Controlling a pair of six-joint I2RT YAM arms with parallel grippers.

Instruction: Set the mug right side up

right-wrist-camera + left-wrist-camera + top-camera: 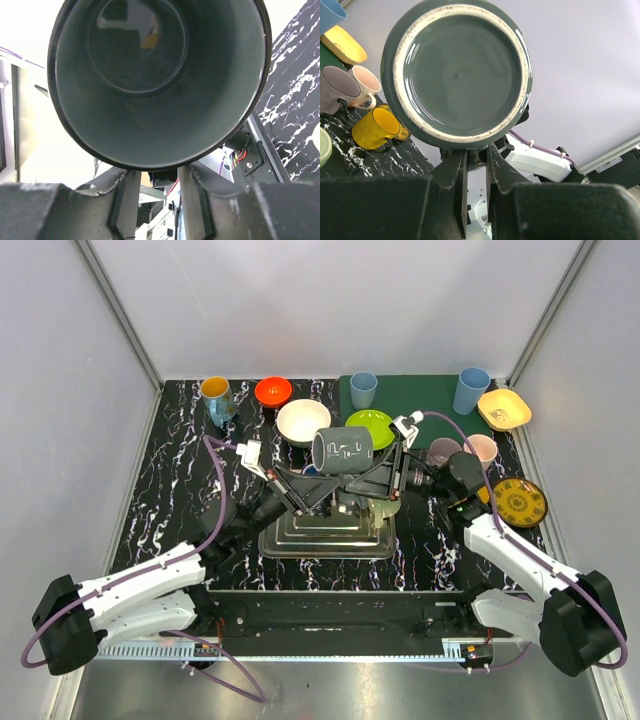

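Above the table [170,470], left hand [476,162] pinches the mug [342,448] horizontal, mouth rightward (right hand [156,182]: fingers at the rim).

Glossy glazed mug [457,70], rough unglazed foot ring; marble-patterned table [180,490]

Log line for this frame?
dark grey mug: aloft, on side | left fingers: at base | right fingers: at mouth | holder unclear | not upright
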